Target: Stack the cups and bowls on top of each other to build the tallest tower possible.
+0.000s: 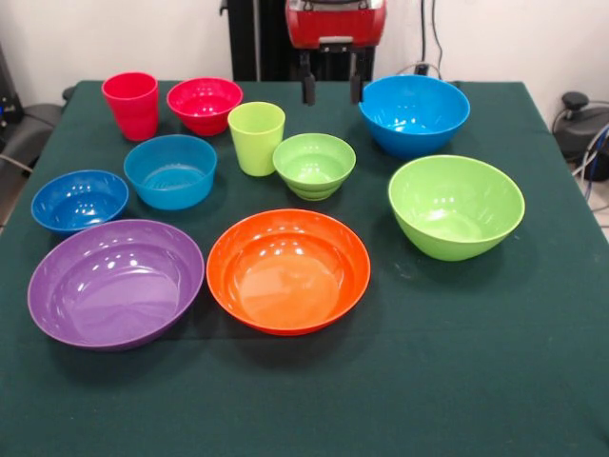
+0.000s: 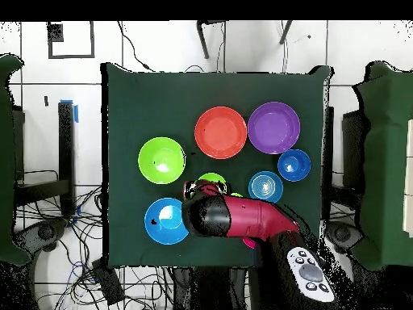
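Note:
The red tumbler and the small red bowl stand at the back left. The lime-green tumbler stands upright mid-table, with the teal-blue bowl to its left and the small dark-blue bowl further left. All stand singly on the table; no tower shows. My gripper hangs open and empty above the table, just behind the small lime-green bowl. In the overhead view the arm hides the gripper, both tumblers and the red bowl; the teal-blue bowl and the dark-blue bowl show.
A small ribbed lime-green bowl sits right of the green tumbler. A large blue bowl is right of the gripper. A large lime-green bowl, an orange bowl and a purple bowl fill the front. The green tablecloth covers the table.

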